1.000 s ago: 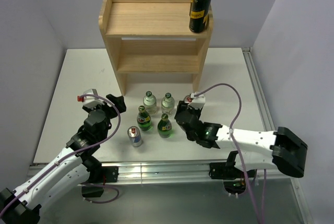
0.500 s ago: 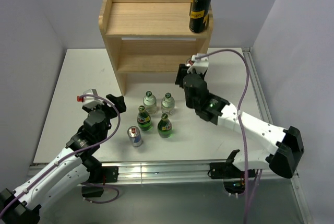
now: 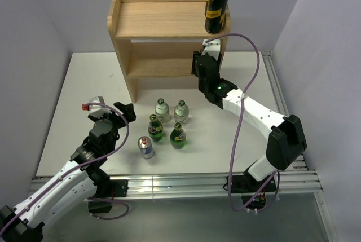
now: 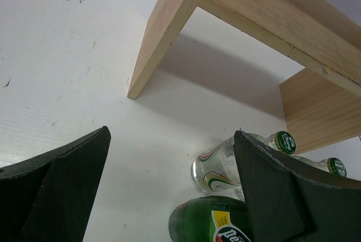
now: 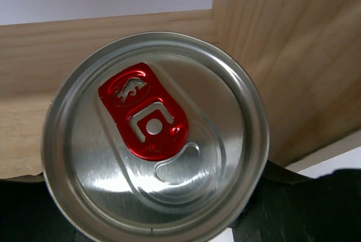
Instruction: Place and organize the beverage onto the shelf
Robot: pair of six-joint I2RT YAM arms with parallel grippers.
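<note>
The bench [image 3: 73, 95] carries the shelf [image 3: 158, 16]. The right claw [image 3: 201, 66] was beside the bottles [image 3: 162, 109] a second ago. It now reaches into the lower tier's right end, gripping a can [image 5: 155, 135] near the side panel on its right, with free tier leftward. The left claw [image 4: 170, 136] rests spread wide, with the bottles just ahead.

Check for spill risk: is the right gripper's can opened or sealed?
Sealed: the can shows its red tab flat, mouth unbroken.
</note>
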